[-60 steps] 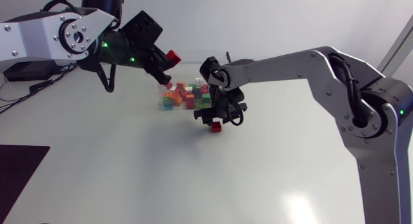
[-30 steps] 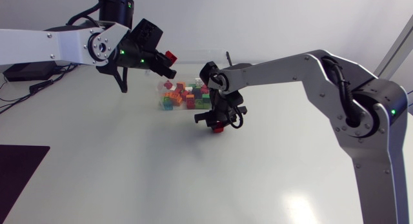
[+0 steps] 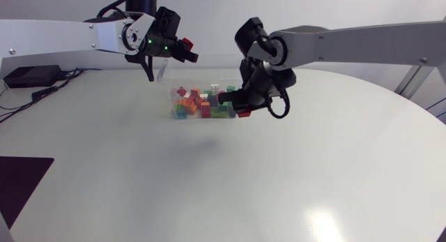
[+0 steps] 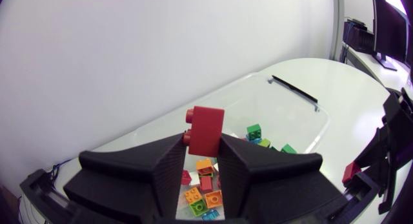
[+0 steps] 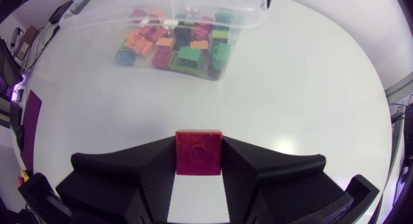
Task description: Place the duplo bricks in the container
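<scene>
The head cam sits high up & looks down on the whole table (image 3: 209, 193) from far off, while the L wrist cam looks into the container (image 4: 293, 117) from close above & the R wrist cam sees that same container from a bit further back.

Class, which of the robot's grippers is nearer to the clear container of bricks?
Right, by the look of it. The right gripper hangs just off the container's right end; the left gripper hovers farther off, up behind its left end.
</scene>
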`<state>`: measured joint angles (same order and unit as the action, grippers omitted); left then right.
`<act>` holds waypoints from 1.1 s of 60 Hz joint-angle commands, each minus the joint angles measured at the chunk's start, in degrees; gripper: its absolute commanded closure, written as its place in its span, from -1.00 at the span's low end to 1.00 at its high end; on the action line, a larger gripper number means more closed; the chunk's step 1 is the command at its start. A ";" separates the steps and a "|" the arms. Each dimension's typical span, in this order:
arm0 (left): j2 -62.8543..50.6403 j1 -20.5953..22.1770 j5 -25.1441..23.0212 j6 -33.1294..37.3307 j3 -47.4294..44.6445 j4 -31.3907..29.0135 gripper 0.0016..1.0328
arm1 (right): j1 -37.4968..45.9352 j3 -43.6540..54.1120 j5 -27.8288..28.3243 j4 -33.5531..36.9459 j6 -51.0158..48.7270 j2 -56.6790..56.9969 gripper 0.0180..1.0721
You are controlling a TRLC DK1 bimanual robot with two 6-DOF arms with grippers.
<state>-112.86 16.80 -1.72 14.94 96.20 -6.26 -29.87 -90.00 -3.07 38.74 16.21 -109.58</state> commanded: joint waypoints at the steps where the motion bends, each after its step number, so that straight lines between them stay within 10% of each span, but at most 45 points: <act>1: -3.07 -0.98 0.31 -2.11 3.90 -1.21 0.58 | 0.34 1.40 -0.01 -0.33 -1.44 2.97 0.47; 6: -4.30 -0.98 2.24 -2.37 4.70 -1.38 0.45 | 0.07 1.58 -0.01 -0.33 -1.79 3.94 0.47; 10: -4.83 -0.54 4.70 -2.37 4.61 -1.21 -0.69 | -0.19 1.84 0.08 -0.77 -2.23 4.46 0.47; 12: -4.83 -0.27 4.79 -2.02 4.08 -0.59 -0.94 | -0.19 2.02 0.08 -1.39 -2.58 5.08 0.47; 66: 31.12 -4.23 4.88 -2.02 -29.76 3.01 -0.94 | -1.60 -17.32 -1.76 -13.43 -9.00 -6.79 0.47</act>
<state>-85.67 12.80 3.11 13.89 69.93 -4.34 -31.40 -105.56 -4.36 26.87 8.71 -113.65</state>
